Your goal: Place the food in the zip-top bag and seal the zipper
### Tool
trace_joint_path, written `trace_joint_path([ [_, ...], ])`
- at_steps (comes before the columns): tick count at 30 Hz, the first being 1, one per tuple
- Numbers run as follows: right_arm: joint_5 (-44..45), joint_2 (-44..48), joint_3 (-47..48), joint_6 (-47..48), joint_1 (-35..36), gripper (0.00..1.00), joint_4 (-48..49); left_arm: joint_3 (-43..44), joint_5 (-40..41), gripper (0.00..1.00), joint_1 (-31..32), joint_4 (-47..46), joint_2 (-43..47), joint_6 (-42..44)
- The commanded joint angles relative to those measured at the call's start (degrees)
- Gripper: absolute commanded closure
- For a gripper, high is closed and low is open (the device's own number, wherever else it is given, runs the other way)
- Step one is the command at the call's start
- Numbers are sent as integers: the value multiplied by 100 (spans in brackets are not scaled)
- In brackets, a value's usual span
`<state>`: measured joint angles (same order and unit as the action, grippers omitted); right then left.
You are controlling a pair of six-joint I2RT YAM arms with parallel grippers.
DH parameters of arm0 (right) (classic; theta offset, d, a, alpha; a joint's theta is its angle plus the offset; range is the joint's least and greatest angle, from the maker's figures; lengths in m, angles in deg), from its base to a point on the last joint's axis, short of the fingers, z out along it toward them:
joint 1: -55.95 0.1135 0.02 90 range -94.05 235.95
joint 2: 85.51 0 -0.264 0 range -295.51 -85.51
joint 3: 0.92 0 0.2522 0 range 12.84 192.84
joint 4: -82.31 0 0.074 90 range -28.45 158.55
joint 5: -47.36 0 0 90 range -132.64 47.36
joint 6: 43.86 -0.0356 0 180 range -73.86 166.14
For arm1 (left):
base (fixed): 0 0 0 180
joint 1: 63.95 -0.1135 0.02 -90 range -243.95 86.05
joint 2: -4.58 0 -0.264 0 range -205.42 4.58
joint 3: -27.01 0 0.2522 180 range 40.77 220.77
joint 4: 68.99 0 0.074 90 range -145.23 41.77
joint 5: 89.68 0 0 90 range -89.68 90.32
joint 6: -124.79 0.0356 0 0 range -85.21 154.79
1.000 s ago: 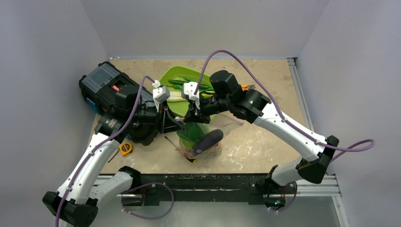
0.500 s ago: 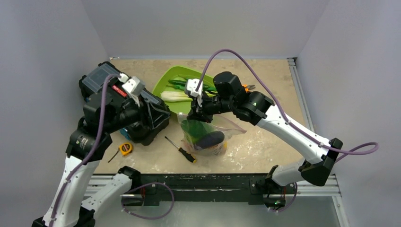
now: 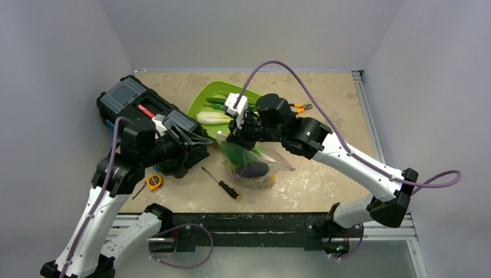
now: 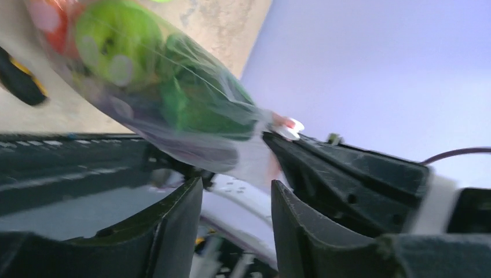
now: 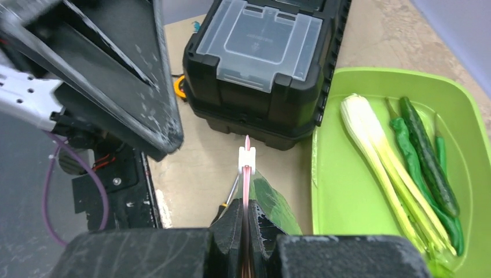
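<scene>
— Scuffed beige worktop [image 3: 330, 87], lavender walls around it. What crowds you?

— A black toolbox [image 3: 130, 101] at 9 o'clock, just beside your left fingers [image 3: 200, 141]. A screwdriver [image 3: 222, 183] lies at 7 o'clock of the zip-top bag [image 3: 272, 165], with a tape measure [image 3: 153, 182] farther left and pliers [image 3: 302, 106] at 1 o'clock.

— And the fingers?

— Your left fingers are released, with nothing between them. Your right fingers [image 5: 238, 223] clench the zipper [image 5: 247, 174], a pinch both wrist views show. The bag sags at centre with the eggplant [image 3: 252, 169] inside, and the left wrist view adds a green round fruit [image 4: 113, 37]. Celery and green pods [image 5: 428, 150] lie on the tray [image 3: 201, 98] at 12 o'clock.
</scene>
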<state>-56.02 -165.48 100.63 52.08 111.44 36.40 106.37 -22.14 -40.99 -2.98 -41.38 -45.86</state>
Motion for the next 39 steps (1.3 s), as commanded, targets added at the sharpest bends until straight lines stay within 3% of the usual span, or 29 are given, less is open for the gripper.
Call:
trace_joint_path([
  [1, 1011, 166, 0, -224, 186, 100, 715, 122, 408, 49, 126, -224, 242, -2378],
  [5, 1193, 277, -163, -182, 208, 100, 996, 904, 569, 31, 200, 317, -343, -2475],
  [7, 1206, 280, -170, -157, 222, 100, 1025, 1218, 665, 31, 307, 508, -592, -2545],
  [16, 1332, 389, -257, 102, 360, 100, 1209, 1514, 740, 45, 427, 838, -1154, -3062],
  [23, 1332, 464, -393, 358, 488, 100, 1274, 1797, 911, 52, 437, 948, -1447, -2782],
  [31, 1586, 423, -376, 423, 604, 100, 1274, 2540, 1230, 53, 648, 1621, -1905, -2453],
  [39, 1673, 420, -367, 453, 640, 100, 1279, 2450, 1298, 66, 947, 1703, -1956, -2617],
])
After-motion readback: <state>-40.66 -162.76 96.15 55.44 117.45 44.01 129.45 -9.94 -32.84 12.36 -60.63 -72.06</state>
